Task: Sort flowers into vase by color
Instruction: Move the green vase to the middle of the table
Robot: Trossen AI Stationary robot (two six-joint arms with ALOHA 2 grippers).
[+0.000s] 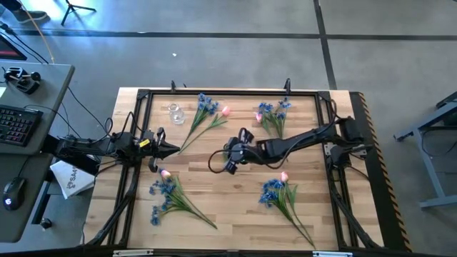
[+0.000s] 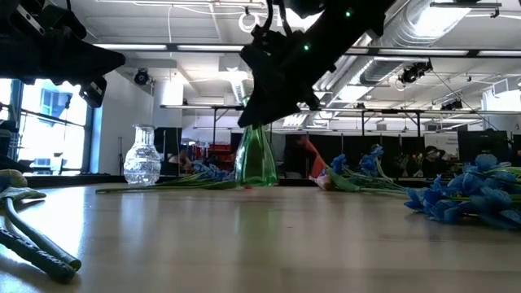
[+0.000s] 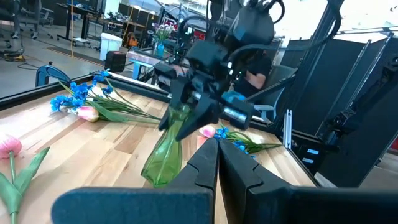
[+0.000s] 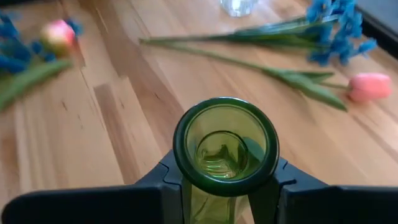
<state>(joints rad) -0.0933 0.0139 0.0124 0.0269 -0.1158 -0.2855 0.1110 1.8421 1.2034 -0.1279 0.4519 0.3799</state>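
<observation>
We have the right claw (image 1: 230, 158) near the centre of the tabletop (image 1: 214, 214), clenched on the neck of a green vase (image 4: 225, 149); its wrist view shows the 2 fingers pressed against either side of the glass just below the open mouth, and the vase is empty. In the left wrist view the vase leans well off upright, with its base low over the wood; we cannot tell whether the base touches. The left claw (image 1: 171, 149) waits at about 9 o'clock from the vase with its fingers closed together and nothing between them. A clear vase (image 1: 174, 113) stands at about 10 o'clock, near the far edge. No flower is in either vase: 4 mixed bunches lie flat, 1 at about 11 o'clock (image 1: 205, 114) beside the clear vase, 1 at 1 o'clock (image 1: 273, 114), 1 at 5 o'clock (image 1: 282, 194) and 1 at 7 o'clock (image 1: 168, 193), each with blue sprays and a pink tulip (image 1: 226, 111). We judge the step in hand to be placing the green vase, before any sorting begins. The next move calls for setting it upright on bare wood clear of the stems and releasing it gently so it does not tip. Then 1 thin stem must be pinched out of a bunch without dragging its neighbours.
</observation>
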